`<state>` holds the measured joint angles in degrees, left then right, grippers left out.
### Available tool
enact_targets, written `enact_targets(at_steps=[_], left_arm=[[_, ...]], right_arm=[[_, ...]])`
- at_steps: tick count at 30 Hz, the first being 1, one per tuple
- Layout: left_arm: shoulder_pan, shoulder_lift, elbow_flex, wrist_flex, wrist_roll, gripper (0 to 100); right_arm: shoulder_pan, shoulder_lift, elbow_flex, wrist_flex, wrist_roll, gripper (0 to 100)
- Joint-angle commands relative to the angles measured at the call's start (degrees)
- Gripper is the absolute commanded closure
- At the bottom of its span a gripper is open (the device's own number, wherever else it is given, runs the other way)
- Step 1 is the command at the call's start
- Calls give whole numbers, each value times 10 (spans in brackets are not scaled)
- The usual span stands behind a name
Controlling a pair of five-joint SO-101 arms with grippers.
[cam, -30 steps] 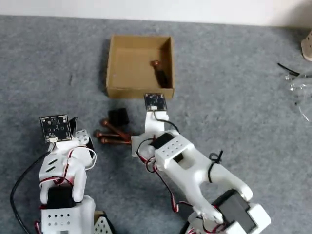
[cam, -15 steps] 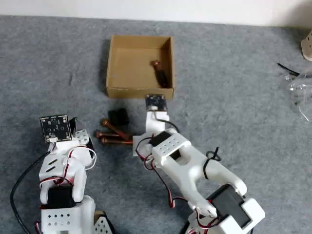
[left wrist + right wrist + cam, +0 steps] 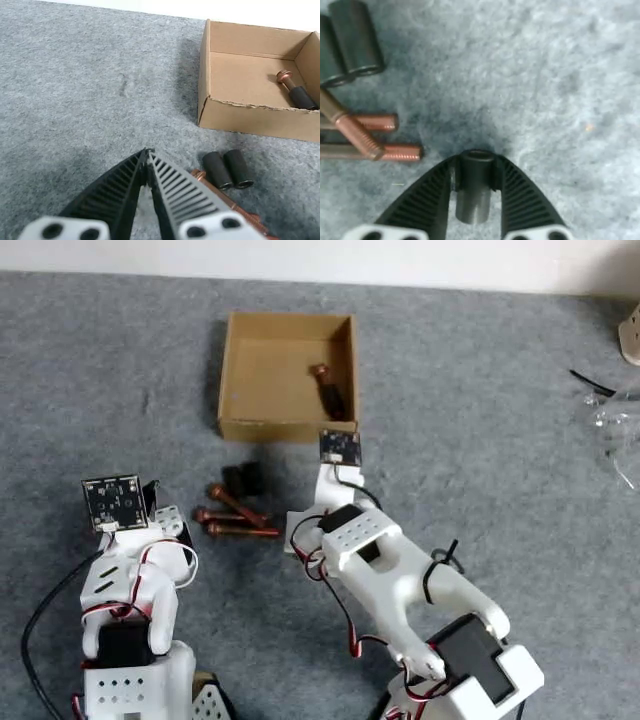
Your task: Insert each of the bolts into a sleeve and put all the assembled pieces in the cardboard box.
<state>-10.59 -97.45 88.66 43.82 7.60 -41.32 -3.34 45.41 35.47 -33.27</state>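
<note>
1 short black cylindrical sleeve [image 3: 474, 195] is clamped in the right tool [image 3: 476, 159] with its open end forward, likely so a bolt can slide in. 3 copper-coloured bolts [image 3: 238, 518] lie near it on the grey felt tabletop [image 3: 480, 390]. The left tool [image 3: 148, 156] is pressed together and empty. 1 assembled piece [image 3: 328, 390] lies in the brown cardboard box [image 3: 285, 428].

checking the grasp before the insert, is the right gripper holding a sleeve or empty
Holding one: the right wrist view shows the right gripper clamped on a black sleeve between its jaws.
</note>
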Motion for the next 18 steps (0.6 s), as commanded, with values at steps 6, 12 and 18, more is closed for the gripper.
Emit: enact_targets(at_steps=[6,12,18], left_arm=[[1,-5,-40,18,33,992],[35,2,-63,47,34,993],[24,178,-186,91,80,993]], right_arm=[[31,-109,-3,-8,-8,994],[44,-168,35,26,33,994],[47,-168,41,25,41,994]])
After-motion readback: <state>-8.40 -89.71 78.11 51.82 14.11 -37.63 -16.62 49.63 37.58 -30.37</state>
